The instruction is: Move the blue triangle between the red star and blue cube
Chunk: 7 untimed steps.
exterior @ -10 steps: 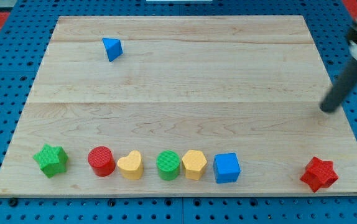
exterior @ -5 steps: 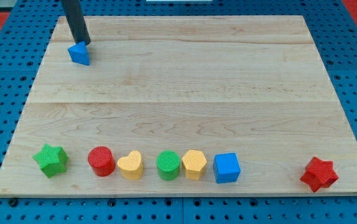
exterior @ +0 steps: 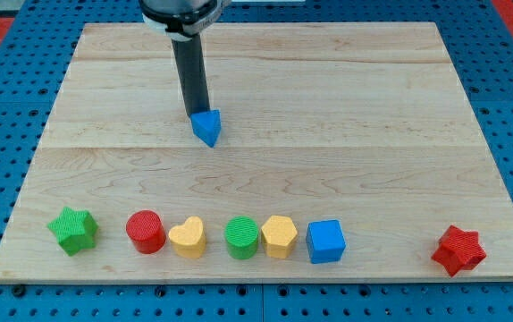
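The blue triangle (exterior: 207, 127) lies on the wooden board left of centre, in the upper half. My tip (exterior: 197, 114) touches its upper left side, with the dark rod rising toward the view's top. The blue cube (exterior: 325, 241) stands at the right end of a row of blocks near the view's bottom. The red star (exterior: 458, 250) sits alone at the bottom right corner. A wide gap separates the cube and the star.
The bottom row holds, from the view's left, a green star (exterior: 72, 230), a red cylinder (exterior: 146, 232), a yellow heart (exterior: 188, 238), a green cylinder (exterior: 241, 237) and a yellow hexagon (exterior: 278, 236). The board's edge (exterior: 256, 279) borders a blue pegboard.
The rod swung from the view's right to the top left, reached the blue triangle, and has pushed it down and to the right toward the board's centre.
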{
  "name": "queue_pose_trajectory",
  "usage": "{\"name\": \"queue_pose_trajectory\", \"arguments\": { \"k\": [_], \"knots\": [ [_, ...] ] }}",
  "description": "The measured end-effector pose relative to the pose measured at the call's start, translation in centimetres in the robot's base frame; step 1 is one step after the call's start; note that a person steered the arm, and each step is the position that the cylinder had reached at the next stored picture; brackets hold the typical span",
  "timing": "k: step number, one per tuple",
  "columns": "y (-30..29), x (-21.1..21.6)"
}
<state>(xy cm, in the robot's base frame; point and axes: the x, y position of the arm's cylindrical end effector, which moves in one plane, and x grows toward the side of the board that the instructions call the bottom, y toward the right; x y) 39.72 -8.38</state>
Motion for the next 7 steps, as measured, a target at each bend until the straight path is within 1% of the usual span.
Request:
{"name": "queue_pose_trajectory", "arguments": {
  "k": [1,2,3,4,5,7],
  "knots": [
    [-0.8,2.6],
    [3.2,4.6],
    [8.5,6.4],
    [10.5,9.1],
    [11.9,11.5],
    [10.4,14.1]
  ]
}}
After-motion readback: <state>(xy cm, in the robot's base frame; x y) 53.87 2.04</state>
